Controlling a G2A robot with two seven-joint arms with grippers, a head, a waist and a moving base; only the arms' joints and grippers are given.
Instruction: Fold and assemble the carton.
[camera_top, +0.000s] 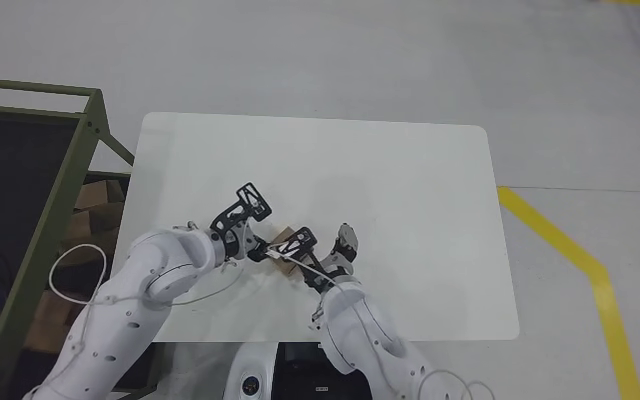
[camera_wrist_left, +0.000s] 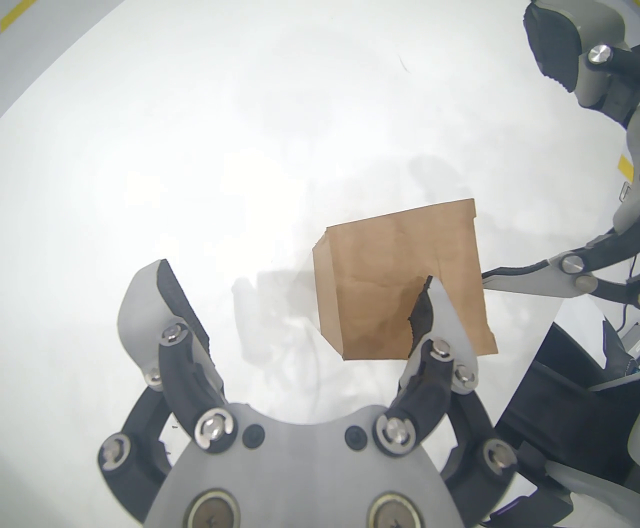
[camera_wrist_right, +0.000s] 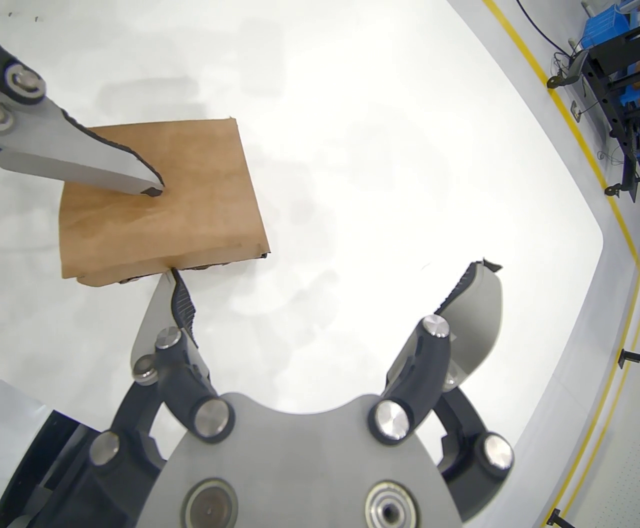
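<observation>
1. Lying flat on the white, matte, round-cornered worktop (camera_top: 400, 170), the carton (camera_wrist_left: 395, 265) is a brown cardboard piece collapsed to a thin slab. It sits close to the robot-side edge, between the two pincers.
2. Its broad face points up. The surface is smooth but faintly dented and creased, with crisp corners and a small notch at one corner.
3. The edge turned toward the right pincer (camera_wrist_right: 327, 270) shows stacked cardboard layers with dark gaps between them.
4. The outline is close to square, with sides so nearly equal that the long axis cannot be told.
5. The left pincer (camera_wrist_left: 297, 275) is spread wide. Its fingers are grey metal with black ribbed pads. One fingertip (camera_wrist_right: 120, 172) rests on the carton's top face, and the other is off the carton, over bare worktop.
6. The right pincer is also spread wide. One fingertip (camera_wrist_right: 175, 295) touches the layered edge, and the other is well off the carton, over bare worktop.
7. An olive-green metal frame (camera_top: 70, 170) stands beside the worktop, with brown boxes (camera_top: 90, 215) under it. A yellow line (camera_top: 560, 237) runs across the grey floor on the other side.
</observation>
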